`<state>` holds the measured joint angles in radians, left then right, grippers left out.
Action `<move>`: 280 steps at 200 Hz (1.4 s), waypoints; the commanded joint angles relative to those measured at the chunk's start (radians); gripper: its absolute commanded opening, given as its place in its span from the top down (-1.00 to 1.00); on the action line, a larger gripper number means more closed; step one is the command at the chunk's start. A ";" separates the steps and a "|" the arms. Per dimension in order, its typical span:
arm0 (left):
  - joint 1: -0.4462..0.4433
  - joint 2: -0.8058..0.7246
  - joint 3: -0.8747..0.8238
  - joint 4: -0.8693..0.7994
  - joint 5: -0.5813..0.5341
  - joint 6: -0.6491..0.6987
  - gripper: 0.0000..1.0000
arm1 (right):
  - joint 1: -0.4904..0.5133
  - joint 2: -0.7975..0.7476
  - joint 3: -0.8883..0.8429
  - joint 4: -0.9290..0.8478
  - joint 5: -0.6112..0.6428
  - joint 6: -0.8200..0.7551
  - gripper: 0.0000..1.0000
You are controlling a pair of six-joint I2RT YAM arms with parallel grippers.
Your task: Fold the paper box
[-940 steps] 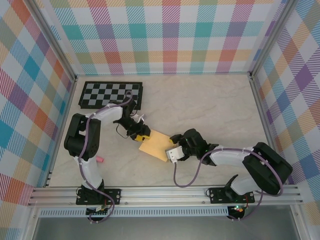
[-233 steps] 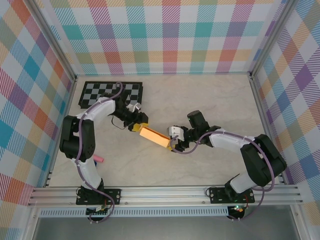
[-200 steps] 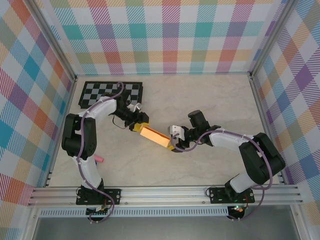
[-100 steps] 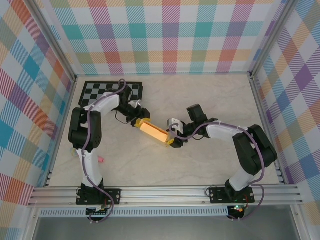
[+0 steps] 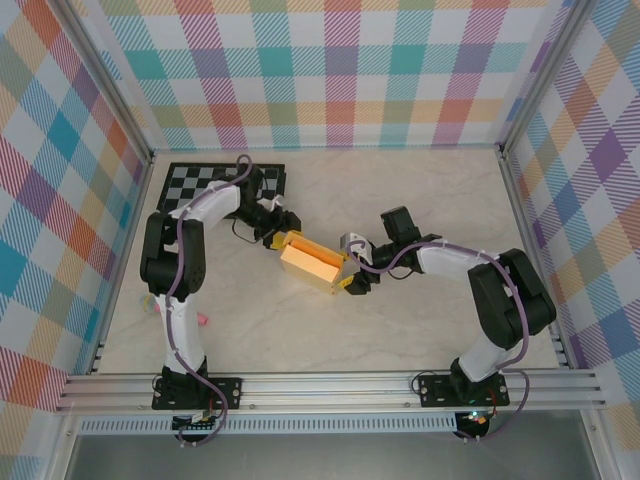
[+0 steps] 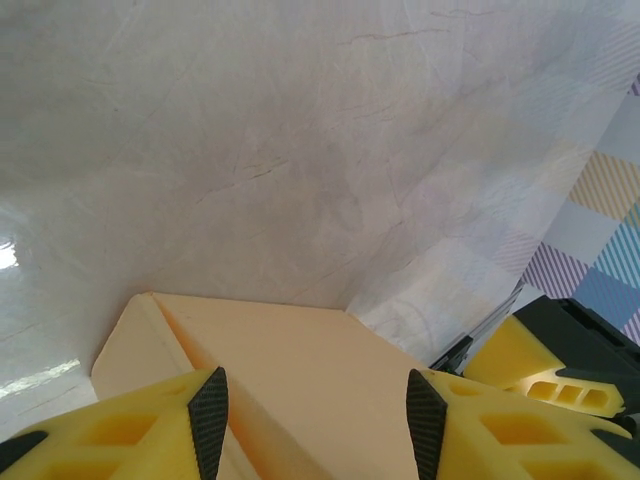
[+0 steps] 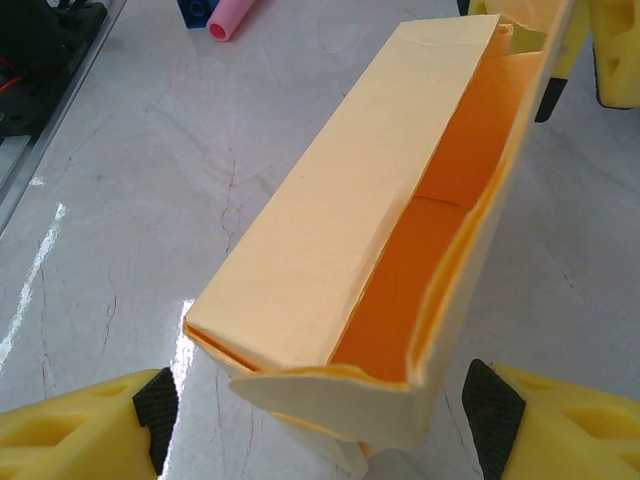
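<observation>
Paper box point(image 5: 312, 263) shifts back on surface point(image 5: 430, 195), now open-topped | left fingers point(image 6: 208, 425) part open at its left end | right fingers point(image 7: 152, 408) spread wide, straddling its right end, not touching.

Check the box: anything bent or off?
Yes. The paper box is half formed, its long top gaping open. The end nearest the right claw looks crumpled: the end flap bows outward and its edge is wavy rather than a clean crease.
</observation>
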<state>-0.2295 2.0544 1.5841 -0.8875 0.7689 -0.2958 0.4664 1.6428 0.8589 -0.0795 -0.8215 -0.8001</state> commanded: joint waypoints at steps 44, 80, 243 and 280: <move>0.057 0.006 0.110 0.001 -0.050 0.012 -0.05 | 0.002 -0.075 -0.005 -0.014 -0.053 -0.009 -1.00; 0.073 -0.034 0.108 0.054 -0.100 0.014 -0.05 | 0.001 -0.100 0.008 -0.008 0.026 0.045 -1.00; 0.112 -0.582 -0.519 0.450 0.167 0.852 -0.51 | -0.092 -0.286 0.196 -0.234 0.822 1.117 -1.00; 0.004 -0.682 -0.646 0.671 -0.120 0.737 -0.50 | -0.200 -0.032 0.442 -0.525 0.502 1.052 -0.67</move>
<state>-0.1738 1.4296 0.9928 -0.3985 0.8085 0.5156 0.2920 1.4635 1.2034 -0.3237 -0.2420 0.1467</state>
